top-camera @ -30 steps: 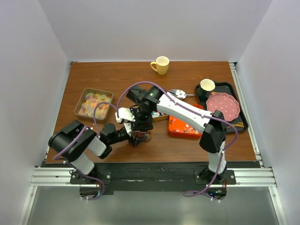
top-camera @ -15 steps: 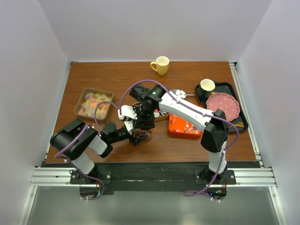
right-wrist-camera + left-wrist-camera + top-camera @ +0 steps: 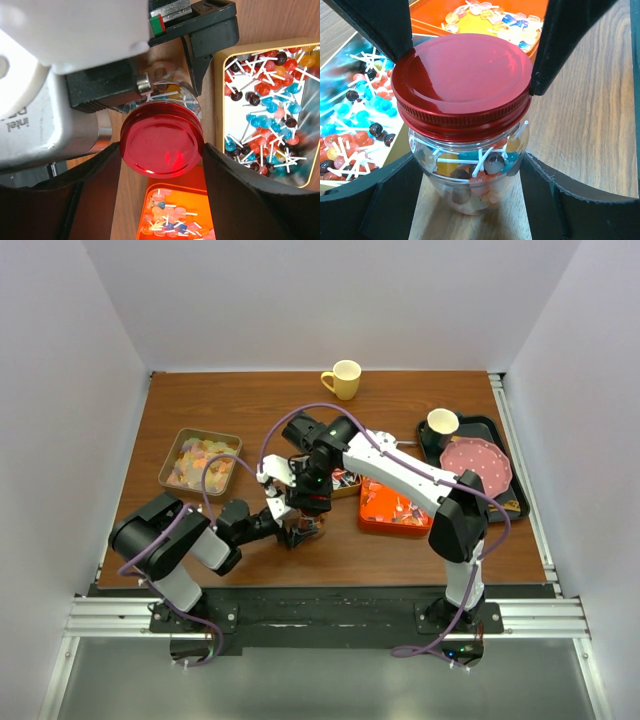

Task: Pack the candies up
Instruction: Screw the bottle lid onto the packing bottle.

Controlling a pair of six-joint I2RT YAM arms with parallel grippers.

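1. Candies [image 3: 470,167] are in a few spots. Some are packed inside a clear jar [image 3: 465,200] that stands on the wooden table [image 3: 220,400], near the front and about mid-width. The rest are in three trays around it.
2. The top view is the only one showing the layout. There's a tray of pastel pieces [image 3: 198,462] off to the left, well apart from the jar. The orange tray [image 3: 372,522] is just right of the jar, and both arms meet over the jar and hide it almost completely.
3. The left wrist cam gives the side-on look the others don't. You can see through the glass to little round lollipops with white sticks, in red, blue, yellow and dark brown, piled right up to the neck.
4. The right wrist cam looks straight down on the red lid [image 3: 161,144]. It also shows the gold tray [image 3: 218,110] just beside the jar, full of red, blue and brown lollipops.
5. The orange tray's candies look paler, kind of yellow, pink and blue.
6. The left gripper [image 3: 470,160] has its jaws closed in on the jar body, one finger against each side.
7. The right gripper [image 3: 161,148] is over the top, with its jaws open at opposite edges of the lid, which sits on the jar.
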